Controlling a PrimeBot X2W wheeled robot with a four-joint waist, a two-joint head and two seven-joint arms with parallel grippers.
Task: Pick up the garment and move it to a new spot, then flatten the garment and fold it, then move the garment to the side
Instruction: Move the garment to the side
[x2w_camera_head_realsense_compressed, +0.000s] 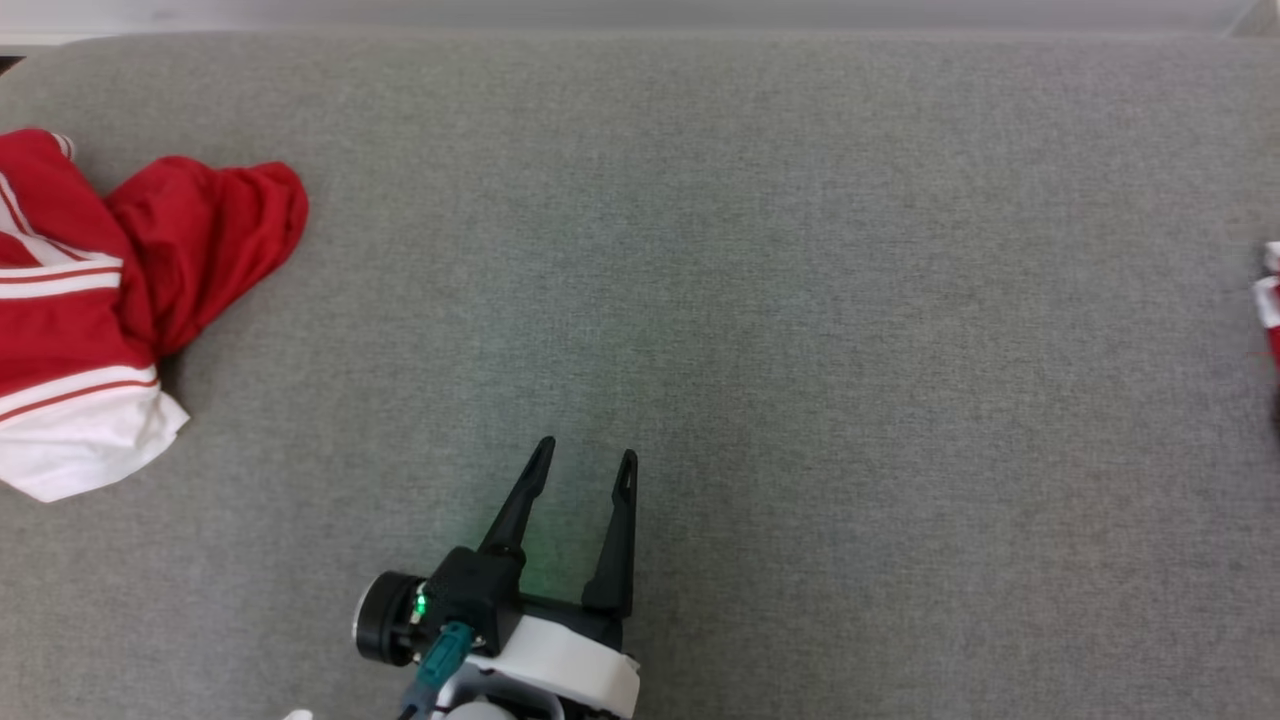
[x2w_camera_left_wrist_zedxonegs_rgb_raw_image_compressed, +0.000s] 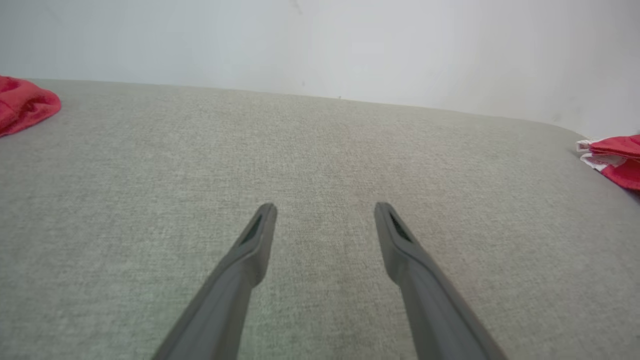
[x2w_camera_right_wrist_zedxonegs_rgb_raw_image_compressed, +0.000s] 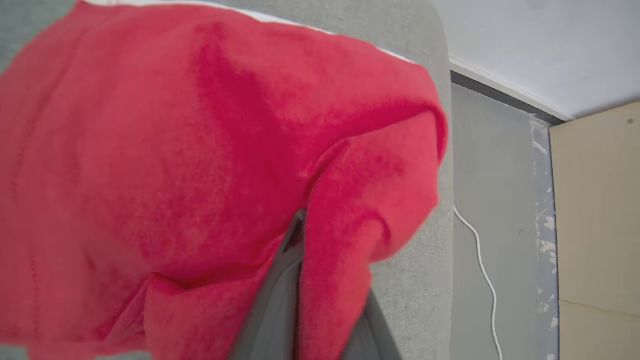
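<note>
A red garment (x2w_camera_right_wrist_zedxonegs_rgb_raw_image_compressed: 175, 150) bulges close in front of the right wrist view, and my right gripper (x2w_camera_right_wrist_zedxonegs_rgb_raw_image_compressed: 300, 230) is shut on a fold of it, with red cloth pinched between the dark fingers (x2w_camera_right_wrist_zedxonegs_rgb_raw_image_compressed: 272, 305). A small red and white part of this garment (x2w_camera_head_realsense_compressed: 1270, 300) shows at the right edge of the head view and at the right in the left wrist view (x2w_camera_left_wrist_zedxonegs_rgb_raw_image_compressed: 615, 160). My left gripper (x2w_camera_head_realsense_compressed: 585, 455) hovers open over the bare grey cushion (x2w_camera_head_realsense_compressed: 750, 300) near the front middle, its fingers (x2w_camera_left_wrist_zedxonegs_rgb_raw_image_compressed: 250, 250) spread with nothing between them.
A second red garment with white stripes (x2w_camera_head_realsense_compressed: 100, 300) lies crumpled at the cushion's left edge and shows in the left wrist view (x2w_camera_left_wrist_zedxonegs_rgb_raw_image_compressed: 20, 102). Beyond the cushion's right end are a grey floor, a white cable (x2w_camera_right_wrist_zedxonegs_rgb_raw_image_compressed: 480, 260) and a pale wall (x2w_camera_left_wrist_zedxonegs_rgb_raw_image_compressed: 350, 45).
</note>
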